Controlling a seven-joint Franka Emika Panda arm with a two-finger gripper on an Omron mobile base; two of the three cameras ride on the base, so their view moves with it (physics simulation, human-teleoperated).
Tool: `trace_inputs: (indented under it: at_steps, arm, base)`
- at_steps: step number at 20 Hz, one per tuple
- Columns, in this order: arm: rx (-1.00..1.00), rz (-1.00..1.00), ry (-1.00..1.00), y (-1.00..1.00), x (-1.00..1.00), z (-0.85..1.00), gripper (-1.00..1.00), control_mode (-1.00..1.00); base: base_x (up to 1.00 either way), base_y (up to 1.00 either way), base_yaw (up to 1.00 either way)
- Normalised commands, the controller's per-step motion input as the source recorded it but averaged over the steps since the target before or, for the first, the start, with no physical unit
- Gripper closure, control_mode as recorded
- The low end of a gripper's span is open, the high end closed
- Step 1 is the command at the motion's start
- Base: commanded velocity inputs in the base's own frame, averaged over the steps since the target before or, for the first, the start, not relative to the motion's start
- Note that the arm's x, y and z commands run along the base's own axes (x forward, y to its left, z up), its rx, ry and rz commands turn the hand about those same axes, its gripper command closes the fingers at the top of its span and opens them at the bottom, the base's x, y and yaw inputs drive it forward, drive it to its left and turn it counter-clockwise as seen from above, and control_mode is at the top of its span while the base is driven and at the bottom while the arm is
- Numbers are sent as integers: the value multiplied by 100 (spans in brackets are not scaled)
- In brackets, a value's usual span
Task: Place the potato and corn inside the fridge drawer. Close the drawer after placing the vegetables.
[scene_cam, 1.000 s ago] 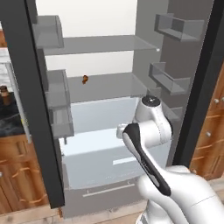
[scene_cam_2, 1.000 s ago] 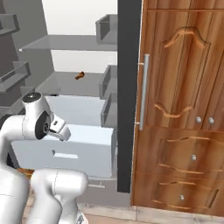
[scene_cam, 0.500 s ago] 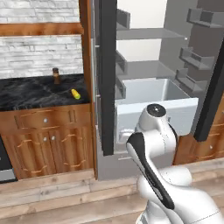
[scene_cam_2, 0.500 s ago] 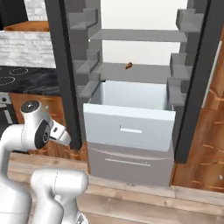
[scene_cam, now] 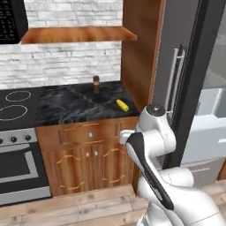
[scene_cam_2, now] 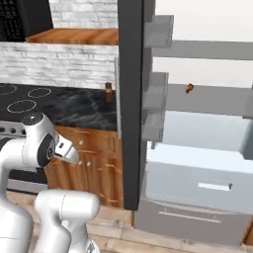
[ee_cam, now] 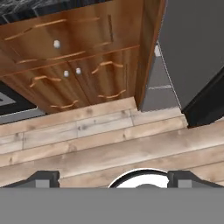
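Pincer open, aimed at wood floor; corn on black counter, poss. shaker behind.

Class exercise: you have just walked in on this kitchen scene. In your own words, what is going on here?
A white robot arm on a mobile base faces a black counter beside an open fridge. The corn lies on that counter, right of a brown shaker. The gripper holds nothing, jaws wide open, pointing down at the wooden floor. The fridge drawer stands pulled out, waiting for the vegetables.
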Motion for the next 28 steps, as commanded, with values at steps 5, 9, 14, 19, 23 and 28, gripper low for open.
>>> trace_inputs:
  at_steps: [5,9,14,19,23,28]
  arm:
    - [0,0,0,0,0,0,-100,100]
    - [0,-4,5,0,25,-3,-100,-100]
    - [-4,-4,21,-1,100,-9,-100,-100]
    - [-9,24,4,-31,100,7,-100,-100]
    - [-16,22,4,-39,94,1,-100,-100]
    - [-15,4,3,-25,87,-10,-100,-100]
  base:
    - [98,36,-13]
    - [40,-13,-15]
    - [0,0,0]
    - [0,0,0]
    - [0,0,0]
    - [0,0,0]
